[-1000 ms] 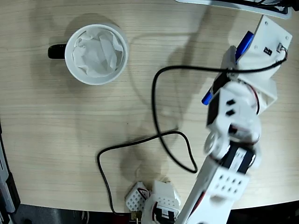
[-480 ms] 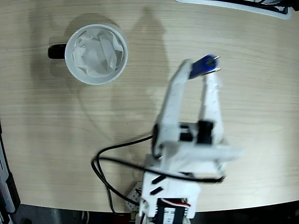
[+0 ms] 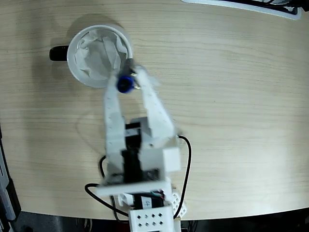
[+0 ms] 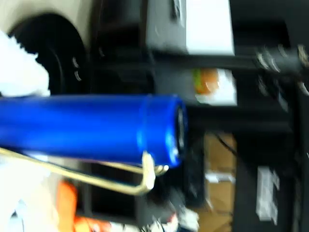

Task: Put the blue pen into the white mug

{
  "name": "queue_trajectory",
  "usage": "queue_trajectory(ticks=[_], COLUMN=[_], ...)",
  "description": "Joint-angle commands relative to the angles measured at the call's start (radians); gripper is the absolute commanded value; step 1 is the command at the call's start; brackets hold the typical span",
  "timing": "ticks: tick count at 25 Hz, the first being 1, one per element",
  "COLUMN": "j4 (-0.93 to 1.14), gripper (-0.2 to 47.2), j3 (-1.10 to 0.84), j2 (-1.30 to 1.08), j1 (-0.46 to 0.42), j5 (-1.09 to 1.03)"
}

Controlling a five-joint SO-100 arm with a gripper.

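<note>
We see the gripper clamped on the blue pen; it hangs beside the white mug, upper left of the fixed view.

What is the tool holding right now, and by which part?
The tool holds the blue pen between its fingers, end-on to the fixed view; where along its barrel cannot be told.

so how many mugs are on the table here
1. The white mug sits at the upper left of the fixed view, lined with crumpled paper, its black handle pointing left. The gripper holding the blue pen overlaps its lower right rim. No others show.
</note>
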Motion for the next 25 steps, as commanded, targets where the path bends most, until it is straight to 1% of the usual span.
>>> queue_trajectory(ticks=[1,5,10,11,12,14,15,16,20,22,23,24,25], j4=[-0.110,-0.183,-0.195,-0.199,-0.199,-0.201,-0.201,-0.201,-0.204,-0.204,-0.204,-0.204,-0.204], gripper=[0.1,0.1,0.1,1.1,7.7,14.9,17.3,19.1,20.5,20.0,12.5,2.3,0.1], j3=[-0.041,-0.075,-0.101,-0.101,-0.100,-0.097,-0.097,-0.095,-0.069,-0.060,-0.040,-0.014,0.018], j2=[-0.072,-0.206,-0.276,-0.279,-0.281,-0.279,-0.276,-0.270,-0.253,-0.230,-0.204,-0.166,-0.121], j1=[-0.043,-0.087,-0.132,-0.138,-0.140,-0.143,-0.143,-0.143,-0.129,-0.123,-0.120,-0.118,-0.110], j5=[-0.005,-0.005,-0.005,-0.005,-0.003,0.011,0.037,0.057,0.058,0.061,0.075,0.135,0.207])
